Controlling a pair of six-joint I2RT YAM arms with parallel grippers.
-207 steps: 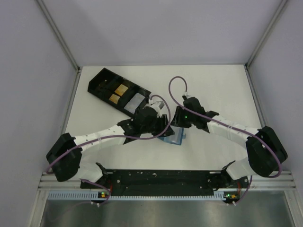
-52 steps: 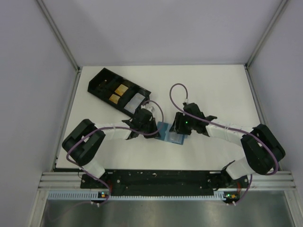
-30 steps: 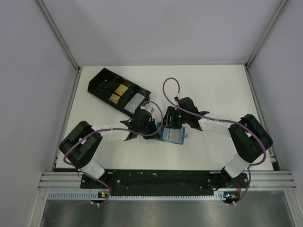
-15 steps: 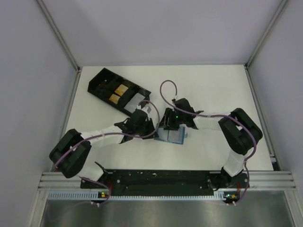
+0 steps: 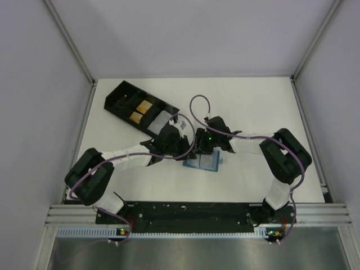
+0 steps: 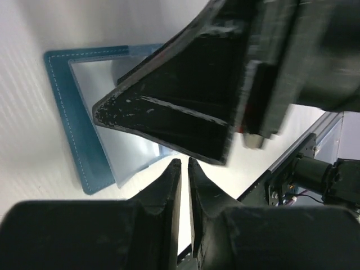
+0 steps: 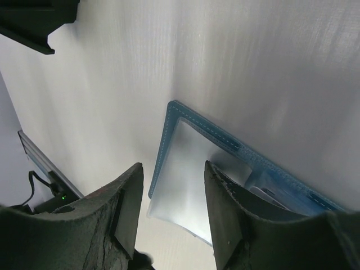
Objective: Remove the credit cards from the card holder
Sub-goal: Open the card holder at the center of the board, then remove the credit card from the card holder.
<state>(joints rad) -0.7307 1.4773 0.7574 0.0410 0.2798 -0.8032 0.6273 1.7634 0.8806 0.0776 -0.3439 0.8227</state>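
Note:
The blue card holder lies open and flat on the white table between the two arms. In the right wrist view a pale grey card sticks out past the card holder at its near edge. My right gripper hovers just above that card, jaws open and empty. My left gripper sits close beside the card holder. Only a thin slit shows between its fingers, and nothing is in it. The right gripper's finger crosses the left wrist view above the holder.
A black compartmented tray lies at the back left, holding two gold cards and a pale one. Grey walls enclose the table on three sides. The arms' base rail runs along the near edge.
My left gripper has shifted right toward the card holder and its jaws have parted a crack. The right gripper stays over the holder, its jaws slightly wider.

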